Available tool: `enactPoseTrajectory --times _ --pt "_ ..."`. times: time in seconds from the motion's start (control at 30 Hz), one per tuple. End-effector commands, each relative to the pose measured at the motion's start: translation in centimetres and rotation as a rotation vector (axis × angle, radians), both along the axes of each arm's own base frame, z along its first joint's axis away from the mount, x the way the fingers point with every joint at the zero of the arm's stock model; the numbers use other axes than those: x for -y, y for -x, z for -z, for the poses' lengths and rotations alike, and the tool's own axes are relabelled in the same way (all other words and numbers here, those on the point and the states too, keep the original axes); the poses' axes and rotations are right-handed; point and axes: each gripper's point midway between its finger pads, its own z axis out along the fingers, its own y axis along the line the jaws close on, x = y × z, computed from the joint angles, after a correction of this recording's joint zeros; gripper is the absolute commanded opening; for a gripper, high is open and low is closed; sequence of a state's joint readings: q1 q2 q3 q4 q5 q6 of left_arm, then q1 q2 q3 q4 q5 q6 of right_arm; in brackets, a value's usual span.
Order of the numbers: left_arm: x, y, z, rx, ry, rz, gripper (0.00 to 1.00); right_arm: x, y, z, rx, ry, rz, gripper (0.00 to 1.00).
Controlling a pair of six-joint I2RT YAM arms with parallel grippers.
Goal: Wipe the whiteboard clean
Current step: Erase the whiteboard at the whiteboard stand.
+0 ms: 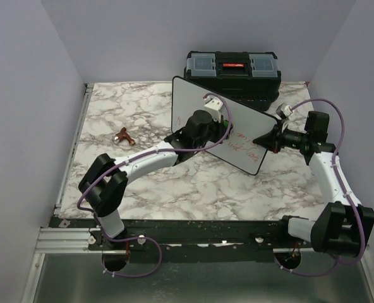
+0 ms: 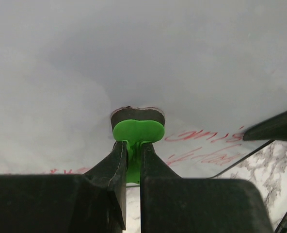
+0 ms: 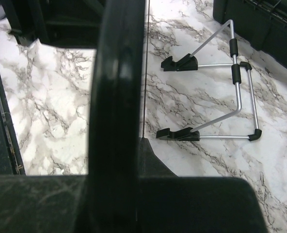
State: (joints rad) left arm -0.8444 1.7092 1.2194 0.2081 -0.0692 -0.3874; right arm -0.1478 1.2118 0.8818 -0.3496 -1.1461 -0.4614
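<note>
The whiteboard (image 1: 193,95) stands tilted in the middle of the marble table, with red writing (image 1: 247,144) on its lower right part. My left gripper (image 2: 134,145) is shut on the green eraser (image 2: 137,132), whose dark pad presses against the board's white face (image 2: 134,58) just left of the red lines (image 2: 201,145). My right gripper (image 1: 267,140) is shut on the board's right edge. In the right wrist view the board shows edge-on as a dark bar (image 3: 117,73) running between the jaws.
A black toolbox (image 1: 232,68) with a red latch sits at the back behind the board. A small brown-red object (image 1: 124,134) lies on the table to the left. A wire stand (image 3: 216,102) with black feet rests on the marble behind the board.
</note>
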Motion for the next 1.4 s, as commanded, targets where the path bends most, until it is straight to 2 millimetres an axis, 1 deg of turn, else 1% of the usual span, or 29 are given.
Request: enactPoseTrajectory --times 0.0,0.03,0.1,0.23,0.37,0.5,0.6,0.77,0.83,0.93,1.07,1.13,1.2,1.3,1.37 --pt "0.1 -2.9 -9.2 0.191 0.144 -0.060 0.00 -2.8 3.8 -1.2 -0.093 -0.130 -0.162 0.01" --pt "0.5 -2.6 -9.1 0.187 0.145 -0.053 0.00 -2.8 3.8 -1.2 -0.094 -0.131 -0.161 0.01" --pt "1.3 -2.2 -7.8 0.162 0.136 -0.036 0.00 -2.8 3.8 -1.1 -0.096 -0.131 -0.162 0.01" --pt "2.7 -0.8 -3.9 0.088 0.120 -0.010 0.00 -2.8 3.8 -1.1 -0.094 -0.130 -0.162 0.00" --pt "3.5 0.8 -0.1 0.023 0.095 0.000 0.00 -2.8 3.8 -1.1 -0.095 -0.131 -0.161 0.00" --pt "3.7 2.1 3.0 -0.026 0.062 -0.008 0.00 -2.8 3.8 -1.1 -0.096 -0.132 -0.163 0.01" --pt "3.5 2.5 5.1 -0.050 0.022 -0.030 0.00 -2.8 3.8 -1.2 -0.094 -0.132 -0.163 0.01" --pt "2.8 2.9 7.3 -0.086 -0.016 -0.073 0.00 -2.8 3.9 -1.2 -0.092 -0.132 -0.164 0.00" --pt "2.4 2.8 7.6 -0.083 -0.024 -0.088 0.00 -2.8 3.9 -1.3 -0.091 -0.132 -0.164 0.01" --pt "1.2 1.5 6.5 -0.056 -0.032 -0.119 0.00 -2.8 3.9 -1.3 -0.090 -0.132 -0.164 0.01" --pt "-1.1 -1.3 3.7 -0.005 -0.021 -0.171 0.00 -2.8 3.9 -1.3 -0.088 -0.133 -0.166 0.01" --pt "-2.0 -2.6 2.0 0.024 -0.008 -0.191 0.00 -2.8 3.9 -1.3 -0.088 -0.133 -0.166 0.01" --pt "-2.7 -3.5 0.3 0.050 0.004 -0.200 0.00 -2.8 3.9 -1.4 -0.087 -0.131 -0.164 0.01" --pt "-2.9 -4.1 -1.6 0.084 0.019 -0.198 0.00 -2.8 3.9 -1.3 -0.088 -0.132 -0.164 0.00" --pt "-2.6 -4.1 -2.7 0.098 0.036 -0.184 0.00 -2.8 3.9 -1.3 -0.091 -0.132 -0.164 0.01"
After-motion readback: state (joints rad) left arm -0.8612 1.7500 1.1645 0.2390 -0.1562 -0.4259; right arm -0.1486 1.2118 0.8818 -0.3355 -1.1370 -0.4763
